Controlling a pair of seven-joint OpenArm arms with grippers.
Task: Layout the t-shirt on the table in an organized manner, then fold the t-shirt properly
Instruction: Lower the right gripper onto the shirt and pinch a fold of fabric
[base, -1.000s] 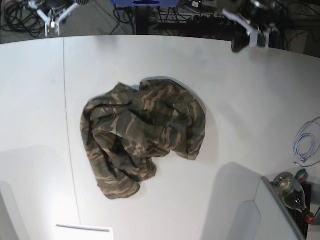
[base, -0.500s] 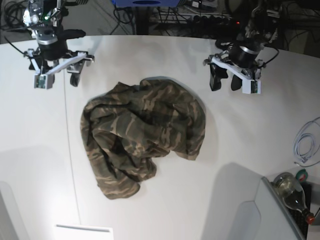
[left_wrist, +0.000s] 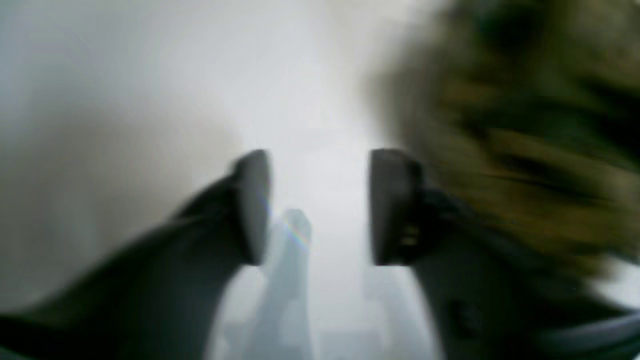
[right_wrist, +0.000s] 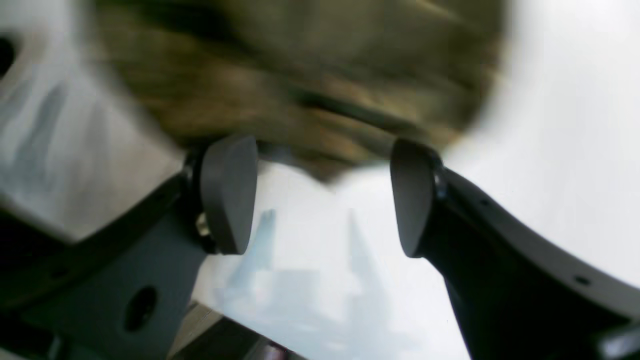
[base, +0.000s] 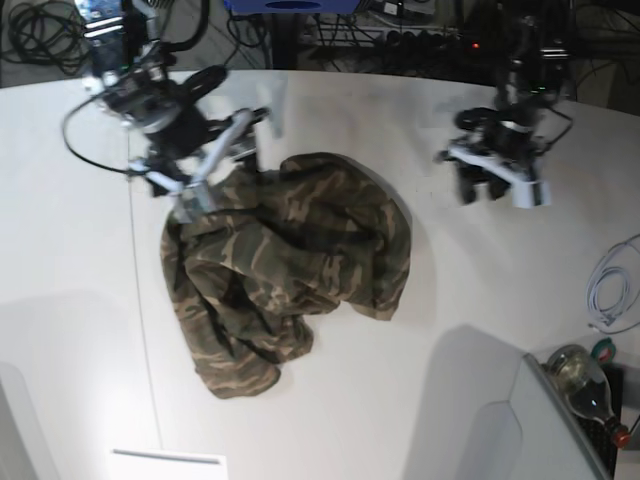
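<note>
Reaching for the crumpled shirt to start spreading it flat.

The shirt (base: 285, 265) lies in a messy heap in the middle of the white worktop (base: 480, 280). The right pincer (base: 215, 160) is at the shirt's top left edge, its jaws wide apart with nothing between them. The left pincer (base: 490, 185) hangs well to the shirt's other side, jaws apart and empty too. Laying out looks like it has not begun. Next, each pincer likely needs to pinch an edge and pull the cloth outward.
</note>
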